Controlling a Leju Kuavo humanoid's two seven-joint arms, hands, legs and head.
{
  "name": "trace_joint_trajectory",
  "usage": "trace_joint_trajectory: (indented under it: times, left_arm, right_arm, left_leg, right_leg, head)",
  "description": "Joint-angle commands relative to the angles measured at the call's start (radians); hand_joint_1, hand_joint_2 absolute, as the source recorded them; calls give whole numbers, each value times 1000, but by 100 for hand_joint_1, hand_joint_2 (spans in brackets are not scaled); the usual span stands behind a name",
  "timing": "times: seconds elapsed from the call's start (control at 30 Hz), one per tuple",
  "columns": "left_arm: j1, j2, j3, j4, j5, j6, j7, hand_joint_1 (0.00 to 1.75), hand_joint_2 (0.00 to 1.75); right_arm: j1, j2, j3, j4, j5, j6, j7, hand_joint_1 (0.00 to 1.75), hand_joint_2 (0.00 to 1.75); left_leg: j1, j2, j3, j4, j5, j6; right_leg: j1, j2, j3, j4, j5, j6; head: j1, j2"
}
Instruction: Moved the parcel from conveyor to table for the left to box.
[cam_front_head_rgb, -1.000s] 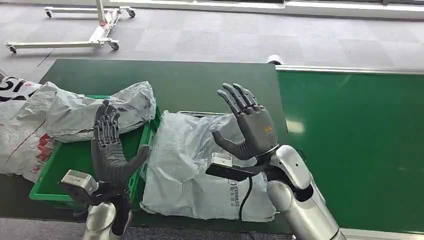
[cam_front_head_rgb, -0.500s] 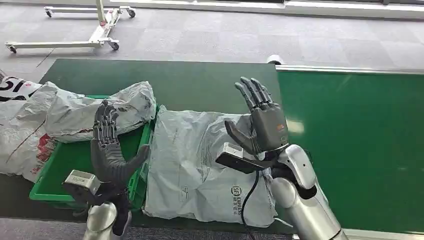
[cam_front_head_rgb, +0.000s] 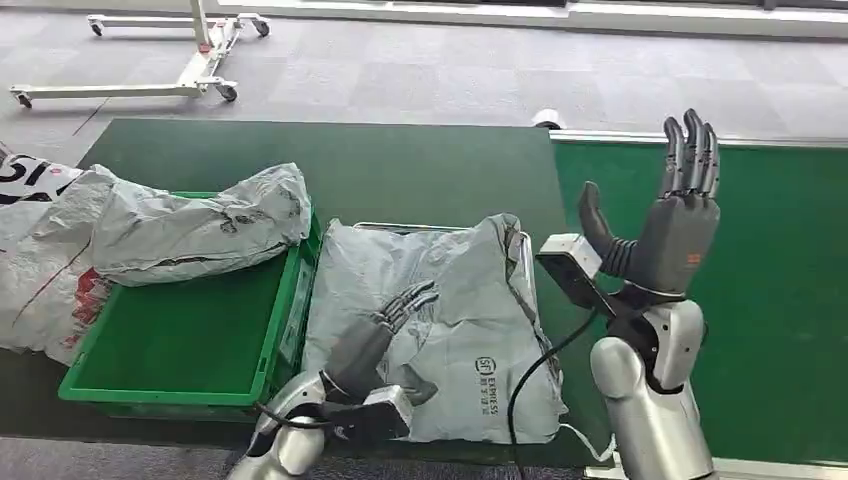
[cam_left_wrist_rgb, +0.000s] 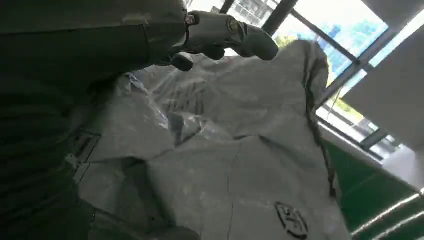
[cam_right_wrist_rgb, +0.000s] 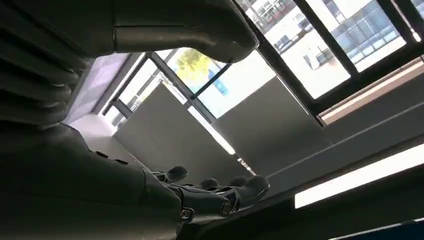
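A crumpled grey parcel (cam_front_head_rgb: 450, 300) with a printed logo lies on a metal-rimmed tray on the dark green table (cam_front_head_rgb: 400, 170), just right of the green box (cam_front_head_rgb: 190, 345). My left hand (cam_front_head_rgb: 385, 325) reaches low over the parcel's near left part, fingers stretched out and lying on the wrap without gripping it. The left wrist view shows the parcel (cam_left_wrist_rgb: 240, 150) close up under the fingers (cam_left_wrist_rgb: 225, 32). My right hand (cam_front_head_rgb: 670, 215) is raised upright over the conveyor's left edge, fingers straight and close together, holding nothing. The right wrist view looks past that hand (cam_right_wrist_rgb: 100, 165) at windows.
A second grey bag (cam_front_head_rgb: 200, 225) drapes over the box's far rim, and more bags (cam_front_head_rgb: 40, 250) pile up at the left. The bright green conveyor (cam_front_head_rgb: 740, 290) runs along the right. A white wheeled frame (cam_front_head_rgb: 190, 60) stands on the floor beyond.
My left hand dropped from upright beside the box and swung right onto the parcel. My right hand left the parcel, moving right and up over the conveyor edge.
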Motion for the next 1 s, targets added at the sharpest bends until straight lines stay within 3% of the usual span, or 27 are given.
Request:
trace_joint_trajectory:
  times: [0.03, 0.07, 0.1, 0.3, 0.63, 0.67, 0.73, 0.77, 0.83, 0.87, 1.0]
  left_arm:
    - [-122, 29, -139, 209, -36, -28, 10, 0, 175]
    - [-132, 28, -145, 218, -41, -31, 11, 2, 175]
    - [-143, 23, -150, 230, -44, -33, 11, 175, 175]
    - [-135, 29, -118, 205, -36, -38, 16, 175, 175]
    - [-58, 26, 21, 60, 65, 82, -19, 175, 175]
    - [-33, -10, 102, 18, 133, 171, -32, 175, 175]
    - [-17, -12, 156, -39, 183, 224, -24, 175, 175]
    - [-2, -52, 243, -76, 239, 343, -21, 175, 175]
    - [-2, -37, 259, -93, 255, 373, -20, 175, 175]
    - [-2, -69, 322, -108, 269, 527, -41, 175, 175]
    - [-28, -61, 407, -134, 216, 868, -42, 175, 175]
  right_arm:
    - [-41, 39, -43, 29, 9, 5, 9, 0, 175]
    - [-43, 43, -43, 30, 11, 7, 12, 0, 175]
    - [-44, 45, -40, 32, 13, 7, 13, 0, 175]
    - [-59, 54, -28, 45, 17, 6, 20, 0, 175]
    - [-20, 56, -52, 9, 19, 28, 21, 0, 175]
    - [-7, 59, -60, -4, 21, 34, 23, 0, 175]
    - [9, 62, -68, -14, 24, 37, 20, 0, 175]
    - [18, 65, -73, -16, 28, 42, 20, 0, 175]
    - [23, 69, -77, -12, 30, 39, 19, 0, 175]
    - [24, 74, -77, -4, 36, 44, 19, 0, 175]
    - [39, 89, -64, 36, 50, 29, 14, 0, 175]
  left_leg:
    - [0, -2, 4, -3, 1, 0]
    - [0, 0, 2, -1, 0, 0]
    - [0, -1, 2, -2, 0, 0]
    - [0, 0, 3, -2, 0, 0]
    - [1, 1, 2, -1, -1, 0]
    - [1, 1, 3, -2, 0, 0]
    - [0, 1, 2, -1, 0, 0]
    - [1, 1, 2, -2, -1, 0]
    - [1, 1, 1, -1, -1, 0]
    - [1, 1, 0, 0, -1, 0]
    - [2, 1, 2, -2, 0, -1]
  right_leg:
    - [0, 0, 4, -3, 0, -1]
    - [0, 0, 2, -1, 0, 0]
    - [0, 0, 2, -1, 0, 0]
    - [0, 2, 3, -2, 1, -1]
    - [1, 2, 2, -1, 0, -1]
    - [1, 3, 3, -2, 0, -1]
    - [1, 2, 2, -1, 0, -1]
    - [1, 3, 2, -1, 0, -1]
    - [1, 2, 1, -1, 0, -1]
    - [2, 2, 0, -1, 0, -1]
    - [2, 3, 2, -2, 0, -1]
  head:
    - [0, 0]
    - [0, 0]
    - [0, 0]
    - [0, 0]
    - [0, 0]
    - [0, 0]
    - [0, 0]
    - [0, 0]
    - [0, 0]
    - [0, 0]
    - [0, 0]
